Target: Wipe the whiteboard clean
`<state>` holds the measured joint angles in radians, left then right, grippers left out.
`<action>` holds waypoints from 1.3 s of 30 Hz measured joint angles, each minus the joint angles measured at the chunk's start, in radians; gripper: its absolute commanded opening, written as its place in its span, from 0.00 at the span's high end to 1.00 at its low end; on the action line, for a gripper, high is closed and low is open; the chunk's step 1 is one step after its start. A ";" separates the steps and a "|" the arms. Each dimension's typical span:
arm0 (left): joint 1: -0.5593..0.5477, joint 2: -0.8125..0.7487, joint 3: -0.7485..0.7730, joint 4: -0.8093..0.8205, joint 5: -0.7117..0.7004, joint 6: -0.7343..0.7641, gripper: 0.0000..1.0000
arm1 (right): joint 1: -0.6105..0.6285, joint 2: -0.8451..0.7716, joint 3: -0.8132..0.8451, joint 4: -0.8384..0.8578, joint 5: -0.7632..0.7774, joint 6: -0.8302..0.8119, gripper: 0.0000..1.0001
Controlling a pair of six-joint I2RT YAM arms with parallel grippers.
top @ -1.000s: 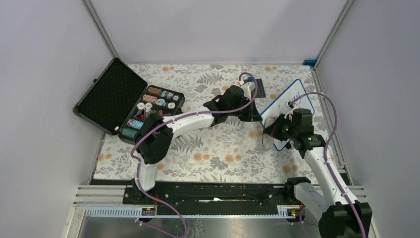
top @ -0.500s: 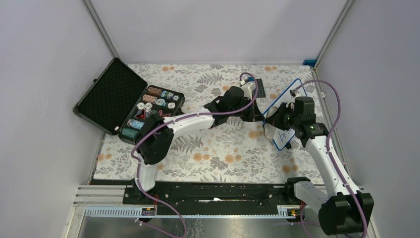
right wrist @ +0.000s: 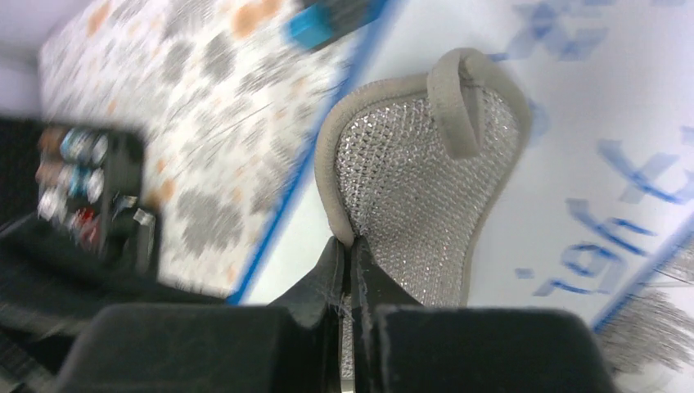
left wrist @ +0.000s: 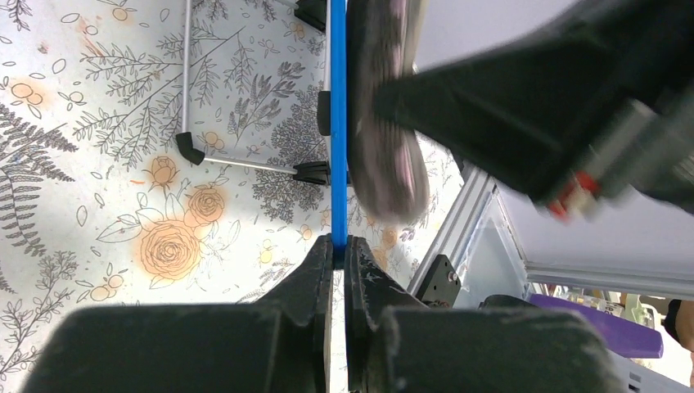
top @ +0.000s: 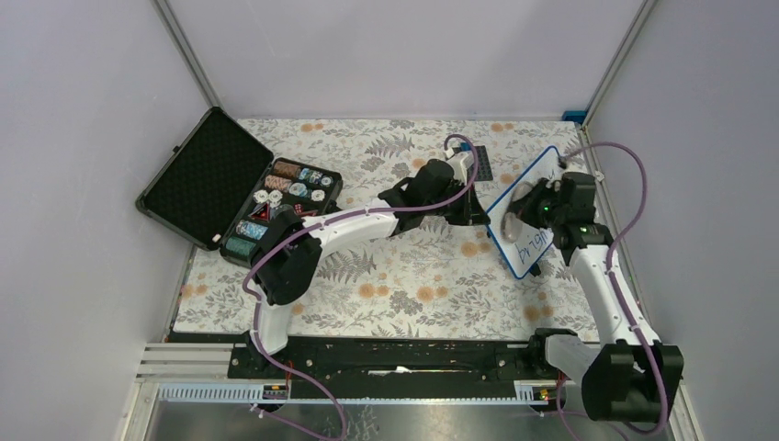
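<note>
The whiteboard (top: 542,179), white with a thin blue frame, is held tilted above the table at the right. Blue handwriting (top: 533,246) shows on its near part. My left gripper (top: 479,219) is shut on the board's left edge; in the left wrist view the blue edge (left wrist: 338,123) runs up from between the jaws (left wrist: 338,250). My right gripper (top: 531,204) is shut on a grey mesh pad (right wrist: 425,164), which lies flat on the board's face (right wrist: 573,98) beside blue writing (right wrist: 610,241). The pad also shows in the left wrist view (left wrist: 393,123).
An open black case (top: 197,175) with poker chips lies at the left. A dark studded plate (top: 481,165) lies behind the left wrist. A metal frame rail (top: 614,230) runs along the table's right edge. A floral cloth (top: 386,276) covers the table.
My right gripper has slid the pad along the board from its near end towards its far end. Handwriting at the near end has come into sight. The left gripper keeps its hold.
</note>
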<state>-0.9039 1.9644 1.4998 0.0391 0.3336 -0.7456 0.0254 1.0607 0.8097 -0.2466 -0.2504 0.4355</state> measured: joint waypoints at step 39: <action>0.002 0.012 0.023 -0.036 0.011 -0.009 1.00 | -0.362 0.196 -0.159 0.335 -0.242 0.206 1.00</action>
<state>-0.9016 1.9762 1.5223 0.0029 0.3450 -0.7544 -0.3367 1.2568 0.6506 0.0879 -0.4923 0.6411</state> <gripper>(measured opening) 0.047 0.022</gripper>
